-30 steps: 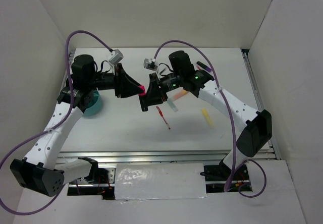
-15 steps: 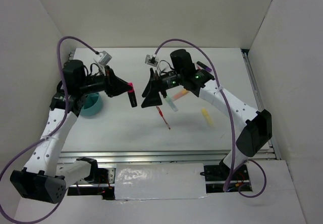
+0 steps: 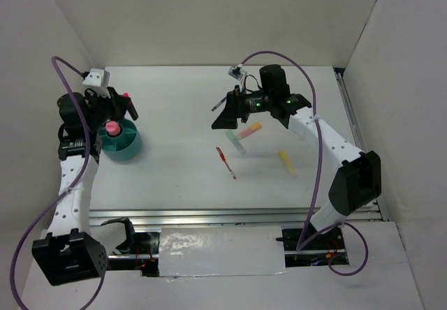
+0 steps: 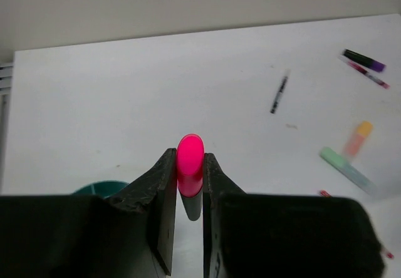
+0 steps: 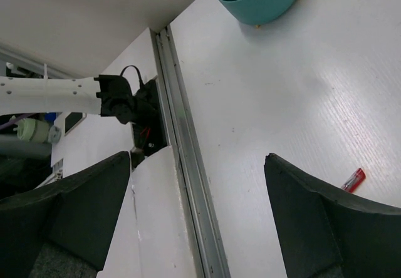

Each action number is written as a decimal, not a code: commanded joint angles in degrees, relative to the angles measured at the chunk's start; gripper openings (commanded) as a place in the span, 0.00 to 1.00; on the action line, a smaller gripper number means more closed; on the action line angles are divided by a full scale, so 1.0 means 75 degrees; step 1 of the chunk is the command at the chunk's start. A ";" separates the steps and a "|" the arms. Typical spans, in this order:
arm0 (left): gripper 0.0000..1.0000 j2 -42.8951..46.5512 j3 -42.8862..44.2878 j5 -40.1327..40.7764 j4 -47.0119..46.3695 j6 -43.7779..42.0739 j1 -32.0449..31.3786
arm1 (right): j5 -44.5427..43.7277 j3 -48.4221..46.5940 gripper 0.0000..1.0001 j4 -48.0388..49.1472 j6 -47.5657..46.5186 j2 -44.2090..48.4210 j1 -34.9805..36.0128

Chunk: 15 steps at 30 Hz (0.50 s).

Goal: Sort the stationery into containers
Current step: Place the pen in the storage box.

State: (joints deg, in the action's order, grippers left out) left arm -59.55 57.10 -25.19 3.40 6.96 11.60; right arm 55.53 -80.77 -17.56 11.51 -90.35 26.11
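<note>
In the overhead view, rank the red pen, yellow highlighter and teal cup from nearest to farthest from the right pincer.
1. Red pen, mid-table, just in front of the right pincer.
2. Yellow highlighter, off to the right side.
3. Teal cup, far across on the left side.
</note>
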 commanded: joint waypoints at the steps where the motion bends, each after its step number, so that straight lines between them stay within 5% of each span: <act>1: 0.00 -0.0403 -0.0102 0.0500 -0.1682 -0.0541 0.0305 | -0.0255 -0.0011 0.93 0.0221 0.0059 0.0292 -0.0024; 15: 0.00 -0.1786 -0.0371 0.0699 -0.2539 -0.0835 0.0505 | -0.0209 0.0082 0.93 0.0291 0.0047 0.0058 -0.0188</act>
State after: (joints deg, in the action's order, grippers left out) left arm -72.10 54.06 -20.32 -10.37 2.48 15.20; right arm 53.74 -80.16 -17.52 11.75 -90.37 25.26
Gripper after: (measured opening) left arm 0.266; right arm 0.928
